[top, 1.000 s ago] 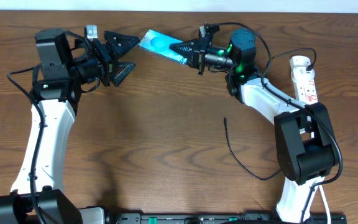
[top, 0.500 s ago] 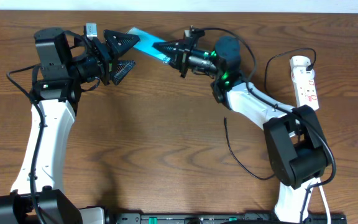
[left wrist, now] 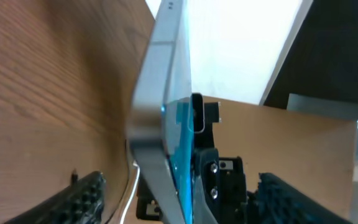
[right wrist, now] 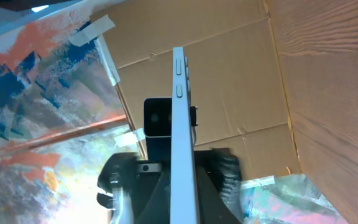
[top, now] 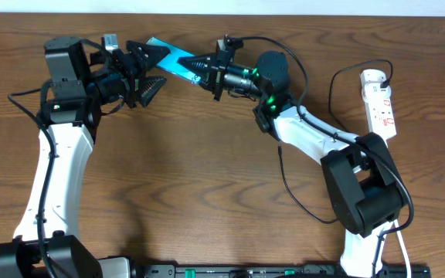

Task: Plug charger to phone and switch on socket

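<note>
Mid-air, right hand gripped phone, left hand open astride its far end; releasing before left clamped could have dropped it onto the surface.

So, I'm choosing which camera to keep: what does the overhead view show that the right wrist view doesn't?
Only overhead: the socket and the charger lying on the table, plus the blue screen of the phone. Only right wrist: the phone's thin edge with its side buttons, cardboard behind it. Both: the phone clamped in the right gripper.
</note>
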Controlling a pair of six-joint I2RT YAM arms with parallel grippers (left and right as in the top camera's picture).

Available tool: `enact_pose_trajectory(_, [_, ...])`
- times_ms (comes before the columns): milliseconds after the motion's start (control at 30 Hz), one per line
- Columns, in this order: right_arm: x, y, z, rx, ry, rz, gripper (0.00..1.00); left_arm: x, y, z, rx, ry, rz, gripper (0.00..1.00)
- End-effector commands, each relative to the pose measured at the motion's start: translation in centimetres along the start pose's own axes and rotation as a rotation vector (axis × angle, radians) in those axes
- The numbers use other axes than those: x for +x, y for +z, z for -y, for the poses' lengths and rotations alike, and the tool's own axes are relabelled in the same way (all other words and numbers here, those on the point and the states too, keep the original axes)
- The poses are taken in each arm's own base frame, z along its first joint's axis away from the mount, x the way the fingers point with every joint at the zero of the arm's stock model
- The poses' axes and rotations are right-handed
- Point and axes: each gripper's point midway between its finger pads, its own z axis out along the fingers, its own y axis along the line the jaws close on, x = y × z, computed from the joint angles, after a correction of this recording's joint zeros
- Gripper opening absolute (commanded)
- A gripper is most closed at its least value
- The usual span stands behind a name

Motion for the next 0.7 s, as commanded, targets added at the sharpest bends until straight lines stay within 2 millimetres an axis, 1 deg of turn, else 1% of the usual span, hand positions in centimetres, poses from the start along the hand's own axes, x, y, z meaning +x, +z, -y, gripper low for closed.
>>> enact_pose_trajectory(0, [1.0,0.5,-1.0,-0.021,-0.079,-0.016,0.01,-0.3,-0.5,1.1,0.011,-0.018,0.029,0.54])
enact_pose_trajectory(300, [2.3,1.1,-0.5,-0.008,-0.087,-0.059,0.01,-0.9,-0.6,0.9,-0.003,-0.022,0.067,0.53])
enact_pose_trajectory(333, [2.4,1.2,-0.4,-0.007,-0.092,-0.061,0.01,-0.9,-0.6,0.8,-0.005,-0.022,0.07,0.5])
enact_pose_trajectory(400, [2.5,1.2,-0.4,-0.008,-0.105,-0.061,0.01,-1.0,-0.6,0.8,-0.005,-0.026,0.07,0.42])
enact_pose_trajectory(500, [2.5,1.3,-0.4,-0.008,-0.108,-0.062,0.01,-1.0,-0.6,0.8,-0.006,-0.033,0.074,0.27])
enact_pose_trajectory(533, [2.6,1.3,-0.4,-0.007,-0.108,-0.063,0.01,-1.1,-0.6,0.8,-0.007,-0.033,0.078,0.24])
enact_pose_trajectory(567, [2.6,1.3,-0.4,-0.006,-0.109,-0.066,0.01,-1.2,-0.6,0.7,-0.01,-0.034,0.084,0.22])
enact_pose_trajectory(667, [2.7,1.3,-0.3,-0.006,-0.116,-0.069,0.01,-1.3,-0.6,0.7,-0.012,-0.034,0.09,0.22])
